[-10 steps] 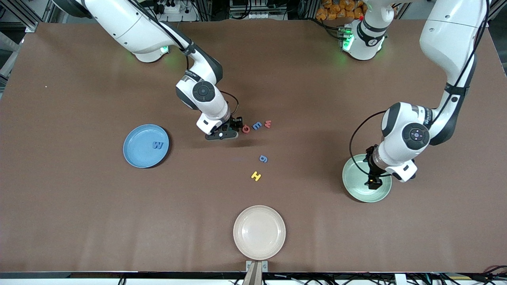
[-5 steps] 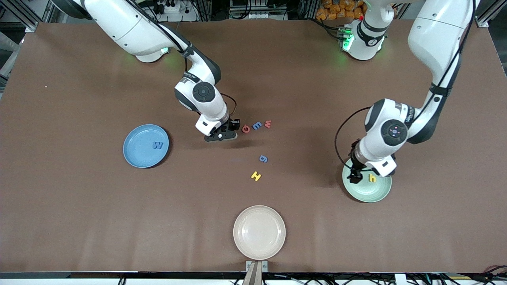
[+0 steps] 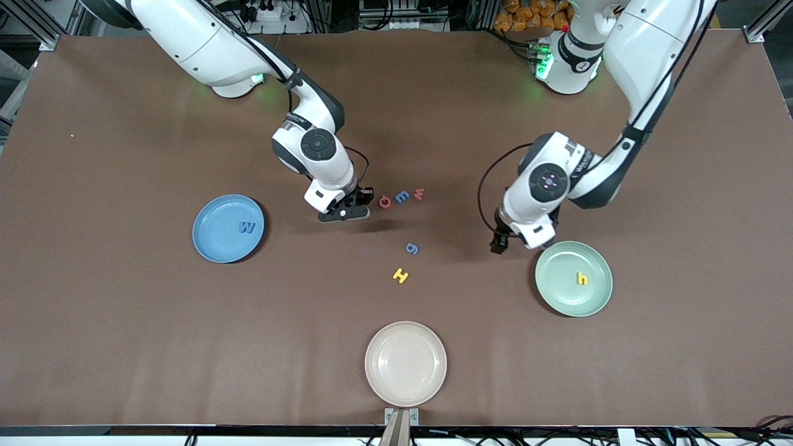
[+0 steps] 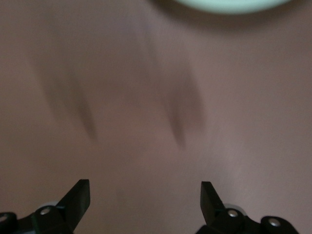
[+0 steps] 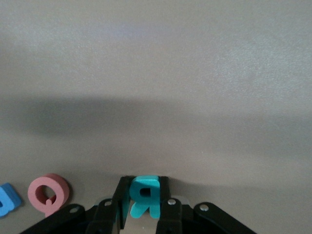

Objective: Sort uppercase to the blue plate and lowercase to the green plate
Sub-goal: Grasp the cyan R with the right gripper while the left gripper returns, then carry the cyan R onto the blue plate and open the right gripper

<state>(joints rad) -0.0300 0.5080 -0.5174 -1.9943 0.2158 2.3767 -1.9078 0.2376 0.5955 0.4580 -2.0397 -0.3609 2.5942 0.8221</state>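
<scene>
My right gripper is low at the table, shut on the teal R, which stands upright between its fingers beside the red round letter. In the same row lie the blue m and the red w. Nearer the camera lie the blue g and the yellow H. The blue plate holds the blue W. The green plate holds the yellow h. My left gripper hangs open and empty over bare table beside the green plate.
A cream plate sits at the table's edge nearest the camera, midway between the arms' ends. The brown table stretches wide around the plates. The green plate's rim shows in the left wrist view.
My left gripper has moved off the green plate toward the table's middle, leaving the yellow h on the plate. My right gripper has closed on the teal R.
</scene>
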